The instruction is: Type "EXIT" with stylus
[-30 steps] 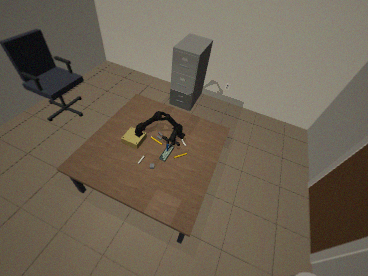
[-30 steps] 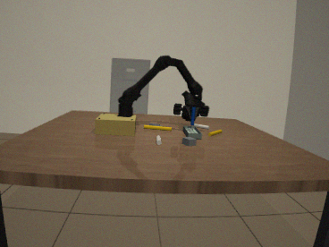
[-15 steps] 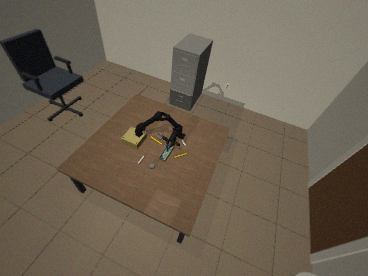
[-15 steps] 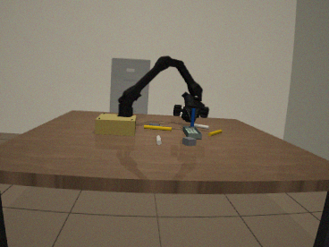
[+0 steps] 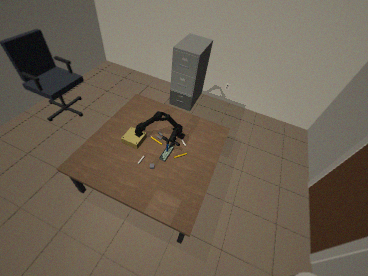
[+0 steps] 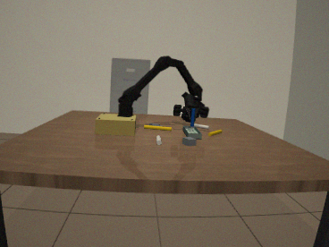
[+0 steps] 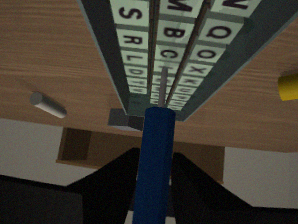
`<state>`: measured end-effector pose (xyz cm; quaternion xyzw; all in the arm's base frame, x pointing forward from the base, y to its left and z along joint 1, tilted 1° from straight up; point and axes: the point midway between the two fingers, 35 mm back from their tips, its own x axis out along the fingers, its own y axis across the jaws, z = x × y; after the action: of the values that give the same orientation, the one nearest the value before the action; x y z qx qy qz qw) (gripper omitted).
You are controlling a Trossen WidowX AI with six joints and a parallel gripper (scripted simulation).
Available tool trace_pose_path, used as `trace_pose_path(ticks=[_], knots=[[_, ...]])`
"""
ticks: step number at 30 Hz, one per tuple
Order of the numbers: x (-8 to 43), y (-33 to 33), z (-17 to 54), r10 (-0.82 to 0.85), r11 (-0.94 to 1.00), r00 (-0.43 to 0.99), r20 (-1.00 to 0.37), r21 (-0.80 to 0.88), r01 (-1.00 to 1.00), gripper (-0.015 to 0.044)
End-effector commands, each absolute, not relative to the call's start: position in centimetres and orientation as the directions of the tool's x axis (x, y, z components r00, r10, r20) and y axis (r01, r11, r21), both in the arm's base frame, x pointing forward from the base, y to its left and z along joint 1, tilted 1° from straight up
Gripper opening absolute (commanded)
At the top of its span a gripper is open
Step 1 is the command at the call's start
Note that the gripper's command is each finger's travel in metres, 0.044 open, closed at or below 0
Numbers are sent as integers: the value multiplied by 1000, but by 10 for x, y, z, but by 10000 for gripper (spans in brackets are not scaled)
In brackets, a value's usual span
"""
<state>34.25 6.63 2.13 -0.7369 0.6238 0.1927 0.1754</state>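
The keyboard (image 5: 165, 155) (image 6: 192, 133) (image 7: 110, 50) is a small dark teal tray with pale green lettered keys, lying on the desk. My gripper (image 5: 173, 142) (image 6: 192, 113) (image 7: 155, 157) is above it, shut on the blue stylus (image 6: 193, 120) (image 7: 156, 135), which points down at the keys. In the wrist view the thin grey tip of the stylus (image 7: 163, 82) is over the middle column, at the key just past C, and partly covers that key's letter. S, R, L and B, C, Q, O, X show around it. Whether the tip touches or presses a key cannot be told.
A grey block (image 5: 152, 166) (image 6: 189, 141) (image 7: 120, 119) and a white stick (image 5: 141, 159) (image 6: 158, 140) (image 7: 49, 105) lie near the keyboard. A yellow stick (image 5: 180, 155) (image 6: 215, 132) (image 7: 289, 87) lies beside it. Another yellow stick (image 5: 156, 140) (image 6: 157, 128) lies nearer the yellow box (image 5: 133, 137) (image 6: 115, 124).
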Motion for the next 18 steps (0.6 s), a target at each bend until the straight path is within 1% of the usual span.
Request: trace_pose_path(ticks=[1,5,13,16,18], knots=[[342,66,35,-851,-158,147,-505,-22,-987,81],[340,65,55,-851,-158,147,-505,-22,-987,81],[340,65,53,-851,-157,146,-504,-21,-987,85],[340,65,53,-851,-157,146,-504,-21,-987,65],[339,63,54,-851,-158,146,-504,-21,-987,12]])
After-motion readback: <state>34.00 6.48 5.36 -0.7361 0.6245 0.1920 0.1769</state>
